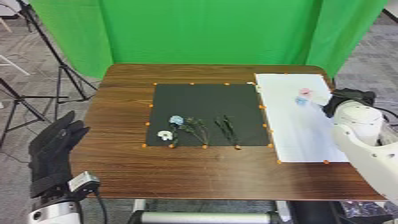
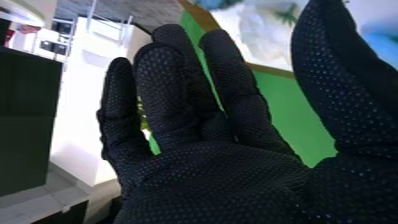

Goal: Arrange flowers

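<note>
Over the right side of a white sheet, beside a pink flower and a pale blue flower, the right hand, well open: in the right wrist view, fingers straight and slightly spread, thumb wide apart, palm bare, nothing gripped. Between flowers and glove, something whitish, too blurred to name; impossible to tell whether touched. Along the left edge of the bench, the left hand, nearly closed, with nothing in its grasp. On the near part of a black mat, just left of the sheet, a light blue bloom, with a white bloom a little closer to the near edge, green sprigs next to both, and a pair of leafy stems farther right, apart from them. Around mat and sheet, small orange markers on brown wood. Behind the bench, a green backdrop; to the left, dark tripods on grey flooring.
</note>
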`<state>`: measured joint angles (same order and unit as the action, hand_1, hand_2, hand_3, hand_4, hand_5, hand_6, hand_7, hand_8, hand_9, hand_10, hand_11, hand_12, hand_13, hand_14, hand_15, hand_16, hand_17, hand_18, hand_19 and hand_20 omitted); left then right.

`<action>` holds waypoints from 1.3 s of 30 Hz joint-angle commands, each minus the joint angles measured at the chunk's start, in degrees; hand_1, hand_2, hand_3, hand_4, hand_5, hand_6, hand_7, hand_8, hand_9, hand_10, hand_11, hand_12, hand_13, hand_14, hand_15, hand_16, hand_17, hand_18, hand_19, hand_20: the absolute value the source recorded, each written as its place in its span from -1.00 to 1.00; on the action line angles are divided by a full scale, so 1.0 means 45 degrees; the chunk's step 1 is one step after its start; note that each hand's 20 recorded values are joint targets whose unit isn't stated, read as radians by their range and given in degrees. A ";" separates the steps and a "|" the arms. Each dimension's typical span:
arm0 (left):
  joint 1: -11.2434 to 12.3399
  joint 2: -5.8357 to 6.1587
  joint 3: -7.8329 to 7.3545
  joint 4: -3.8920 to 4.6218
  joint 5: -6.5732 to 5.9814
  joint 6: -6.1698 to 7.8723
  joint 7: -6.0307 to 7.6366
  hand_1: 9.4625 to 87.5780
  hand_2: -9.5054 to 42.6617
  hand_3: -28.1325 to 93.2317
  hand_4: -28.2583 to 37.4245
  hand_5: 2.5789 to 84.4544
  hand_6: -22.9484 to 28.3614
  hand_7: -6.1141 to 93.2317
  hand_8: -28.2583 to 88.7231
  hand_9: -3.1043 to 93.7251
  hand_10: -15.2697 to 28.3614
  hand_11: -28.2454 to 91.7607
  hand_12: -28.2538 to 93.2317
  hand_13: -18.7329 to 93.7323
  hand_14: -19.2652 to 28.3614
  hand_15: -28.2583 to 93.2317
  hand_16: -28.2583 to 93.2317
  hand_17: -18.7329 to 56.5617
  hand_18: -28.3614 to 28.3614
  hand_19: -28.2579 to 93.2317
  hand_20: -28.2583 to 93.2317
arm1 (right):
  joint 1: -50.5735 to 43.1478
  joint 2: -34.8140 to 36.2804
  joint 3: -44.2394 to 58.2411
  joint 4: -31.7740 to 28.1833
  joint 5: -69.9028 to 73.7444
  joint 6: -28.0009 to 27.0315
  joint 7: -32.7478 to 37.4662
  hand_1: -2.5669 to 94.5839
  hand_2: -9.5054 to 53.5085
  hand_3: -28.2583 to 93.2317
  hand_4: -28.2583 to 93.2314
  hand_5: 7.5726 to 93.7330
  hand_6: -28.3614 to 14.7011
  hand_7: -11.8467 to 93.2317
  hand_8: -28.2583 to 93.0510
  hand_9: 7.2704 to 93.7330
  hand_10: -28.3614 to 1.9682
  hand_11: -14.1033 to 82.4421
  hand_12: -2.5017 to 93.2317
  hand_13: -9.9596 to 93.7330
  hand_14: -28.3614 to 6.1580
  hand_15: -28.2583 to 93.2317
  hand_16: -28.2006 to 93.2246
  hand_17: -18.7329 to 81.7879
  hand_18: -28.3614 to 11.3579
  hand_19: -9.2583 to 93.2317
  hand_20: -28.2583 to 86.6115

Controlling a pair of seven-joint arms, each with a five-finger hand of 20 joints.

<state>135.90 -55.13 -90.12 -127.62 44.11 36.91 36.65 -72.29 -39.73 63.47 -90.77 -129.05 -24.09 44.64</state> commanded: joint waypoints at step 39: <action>-0.0046 0.0064 0.0148 0.0066 -0.0077 -0.0075 0.0012 -0.56 -0.52 0.81 -0.70 0.00 0.39 -0.55 -0.70 -0.20 0.67 0.19 -0.41 -0.19 0.99 0.61 -0.85 -0.71 0.82 0.40 -0.24 | 0.0447 0.0761 -0.1646 0.0798 -0.0771 0.3272 0.0362 0.26 -1.00 0.71 -1.00 0.59 0.30 -0.17 -0.47 0.88 0.44 -0.37 -0.14 0.56 0.20 0.82 -0.08 -0.20 -0.82 0.70 0.06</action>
<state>134.98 -54.66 -89.28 -127.24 43.64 36.65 36.79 -70.41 -38.11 55.80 -86.32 -131.13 -13.23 45.80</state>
